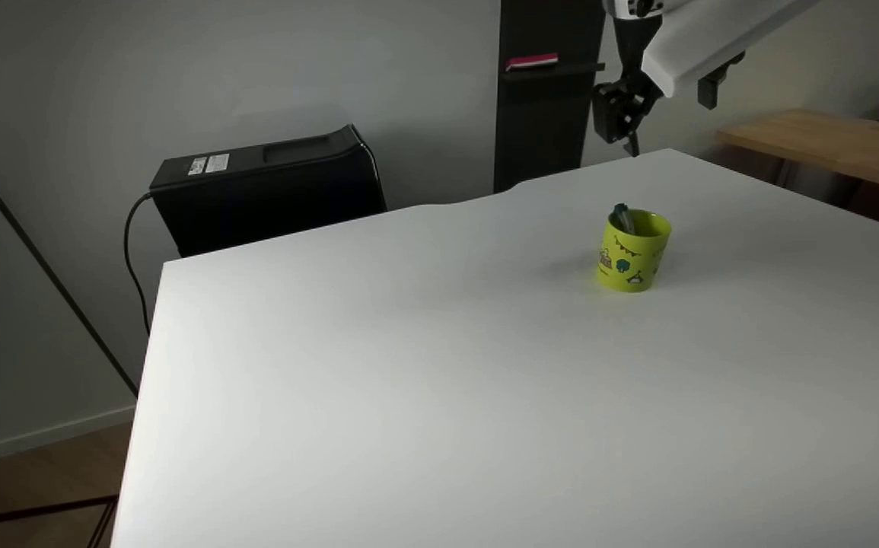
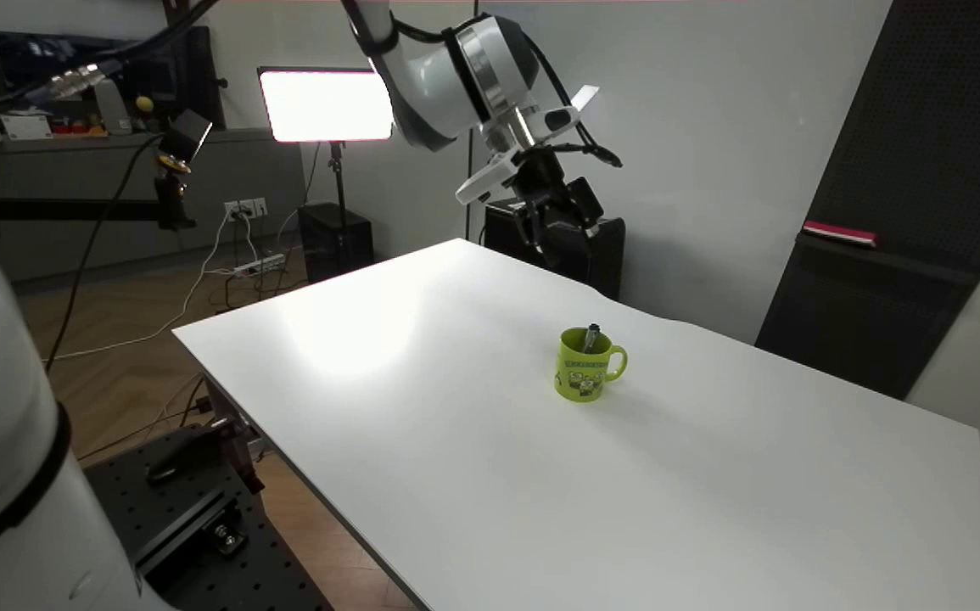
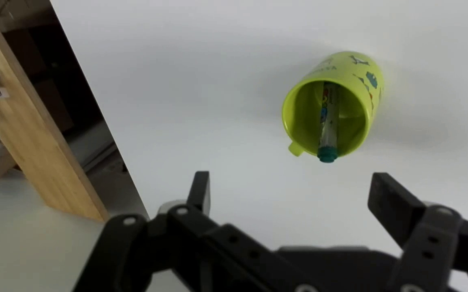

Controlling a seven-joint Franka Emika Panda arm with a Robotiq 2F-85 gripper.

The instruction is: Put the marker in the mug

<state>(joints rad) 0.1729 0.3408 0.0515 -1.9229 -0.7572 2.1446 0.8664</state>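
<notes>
The yellow-green mug (image 1: 641,262) stands upright on the white table, and it also shows in an exterior view (image 2: 579,378) with its handle. The marker (image 3: 329,125) stands tilted inside the mug (image 3: 341,67) in the wrist view. Its teal end leans on the rim and sticks out a little; that end also shows in both exterior views (image 1: 622,217) (image 2: 591,337). The marker's lower end is inside the mug. My gripper (image 3: 290,194) is open with nothing between its fingers. In an exterior view the gripper (image 2: 559,225) is raised above and apart from the mug.
The white table (image 1: 409,396) has its far edge behind the mug. A wooden bench (image 1: 827,148) stands beyond the table's edge and shows in the wrist view (image 3: 43,142). A black box (image 1: 272,198) and a dark cabinet (image 1: 542,129) stand behind the table.
</notes>
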